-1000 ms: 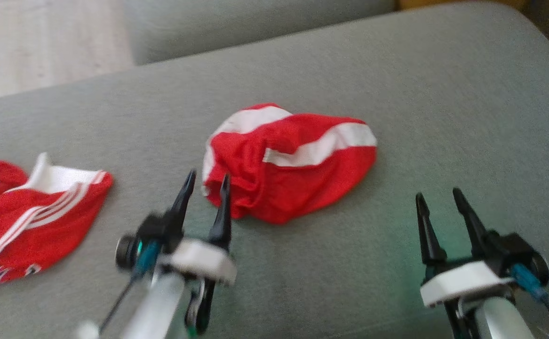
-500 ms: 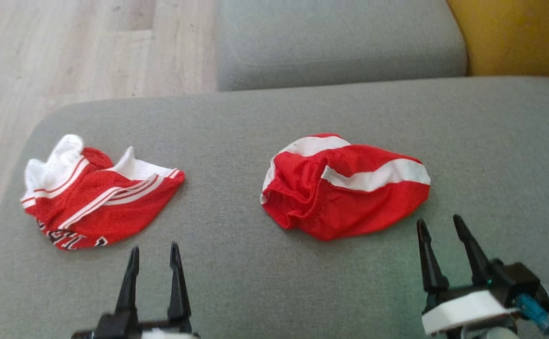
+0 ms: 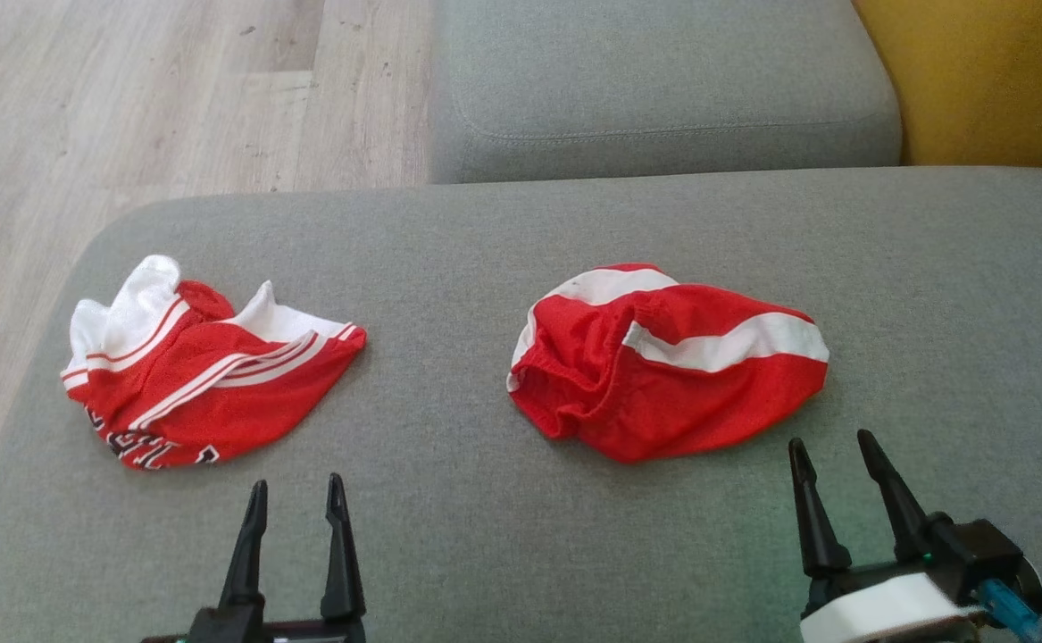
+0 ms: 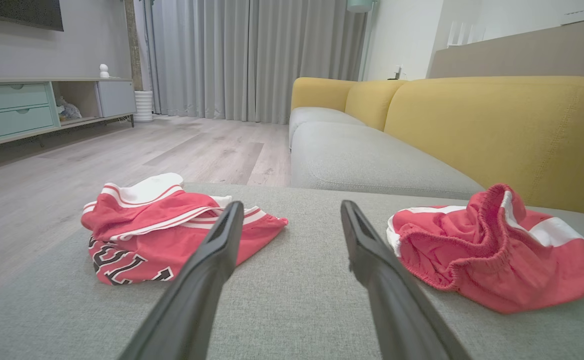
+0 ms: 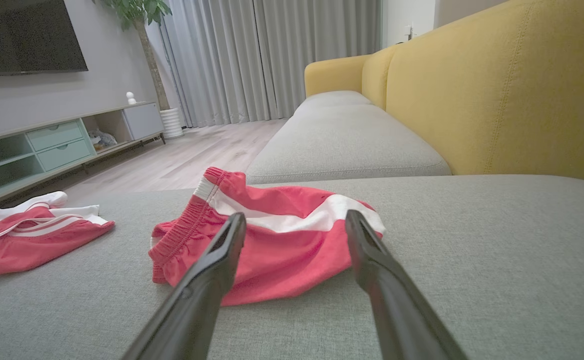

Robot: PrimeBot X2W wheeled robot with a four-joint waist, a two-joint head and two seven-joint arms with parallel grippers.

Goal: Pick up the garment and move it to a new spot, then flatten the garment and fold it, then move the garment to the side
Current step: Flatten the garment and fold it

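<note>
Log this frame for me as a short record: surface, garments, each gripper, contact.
surface: grey sofa cushion, yellow backrest at far right
garment 1: red shorts, white stripe, crumpled, mid-cushion
garment 2: red jersey, white trim, crumpled, to the robot's left, apart from the shorts
left gripper: open, empty, pointing between the garments
right gripper: open, empty, just short of the shorts' near edge
contact: none

left claw [image 3: 296, 484]: drawn back from red shorts [image 3: 668, 362] | head camera: view shifted

Home living room: yellow-backed sofa [image 5: 497, 100] at right, wall television [image 5: 21, 35] upper left, drawer cabinet [image 5: 61, 140], curtains [image 5: 271, 55], wood floor [image 4: 121, 155].
</note>
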